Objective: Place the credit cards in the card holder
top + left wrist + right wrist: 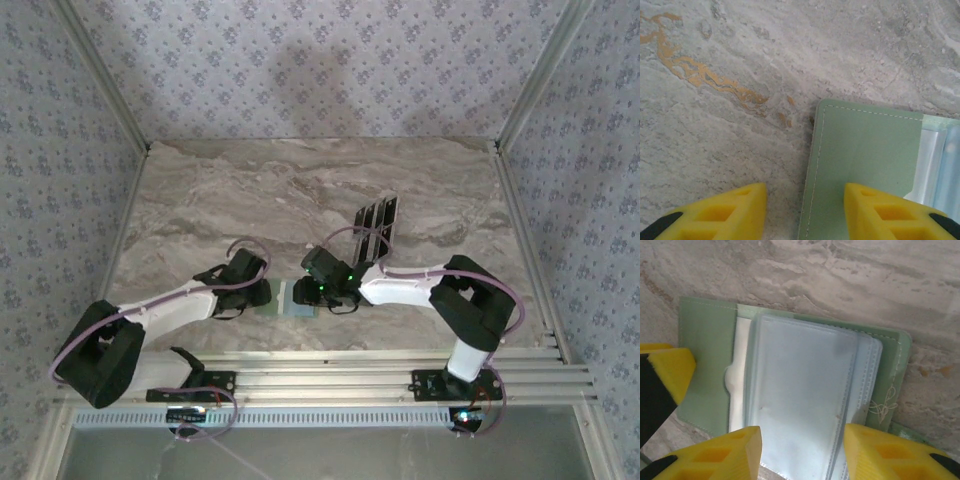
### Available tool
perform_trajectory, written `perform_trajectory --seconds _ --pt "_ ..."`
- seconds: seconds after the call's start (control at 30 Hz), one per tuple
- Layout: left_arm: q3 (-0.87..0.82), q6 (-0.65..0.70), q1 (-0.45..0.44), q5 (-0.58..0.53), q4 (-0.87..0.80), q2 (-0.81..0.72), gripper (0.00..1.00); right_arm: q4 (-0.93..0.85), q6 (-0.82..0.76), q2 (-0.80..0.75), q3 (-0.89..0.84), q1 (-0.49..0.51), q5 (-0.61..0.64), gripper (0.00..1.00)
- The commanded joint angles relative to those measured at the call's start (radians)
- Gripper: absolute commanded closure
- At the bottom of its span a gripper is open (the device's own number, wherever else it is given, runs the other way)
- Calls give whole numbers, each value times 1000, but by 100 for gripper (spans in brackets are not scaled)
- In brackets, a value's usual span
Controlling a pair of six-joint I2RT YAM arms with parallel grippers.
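Flat sage-green card holder (pixel 705 340) lies open on the marble worktop (pixel 250 190), clear sleeves (pixel 800 390) showing. Left pincer (pixel 804 194) and right pincer (pixel 802 435) hang over it, released. Glossy dark credit cards (pixel 375 225) lie beyond it.

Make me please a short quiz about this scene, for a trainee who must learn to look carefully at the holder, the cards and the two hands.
1. True or false: the card holder lies closed on the table.
2. Where are the credit cards? A: inside the holder. B: side by side on the table, beyond the right hand. C: in the left hand.
3. Fill in: the clear sleeves lie under the ____ hand.
Key: 1 false, it lies open. 2 B. 3 right.
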Motion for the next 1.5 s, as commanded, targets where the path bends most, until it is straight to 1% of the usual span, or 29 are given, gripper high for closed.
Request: perform_trajectory --seconds 0.0,0.13,0.23,0.37,0.57,0.8,0.97,1.13,1.33,1.47 --pt "-19 -18 -8 7 -12 -13 55 -3 21 15 1 -8 1 51" --pt "-30 -24 -8 10 -7 -14 55 2 26 30 -4 -11 -8 46" --pt "-40 -32 -7 12 3 -14 56 37 28 51 -2 -19 -44 46" --pt "-50 -44 -10 19 14 -11 56 100 28 77 7 -29 -103 46" --pt "-59 -56 -15 24 29 -8 56 151 28 97 32 -35 -152 46" --pt "-67 -60 -17 22 18 -39 56 140 24 121 91 -33 -177 47" --pt "-61 -86 -16 -34 -51 -137 48 103 15 126 137 -22 -176 46" --pt "-74 -149 -11 -104 -125 -249 43 66 10 151 190 -11 -177 45" --pt "-112 -240 -8 -206 -215 -400 40 33 7 209 257 2 -186 45" --pt "-133 -265 -7 -250 -274 -508 40 6 5 253 339 15 -195 45"
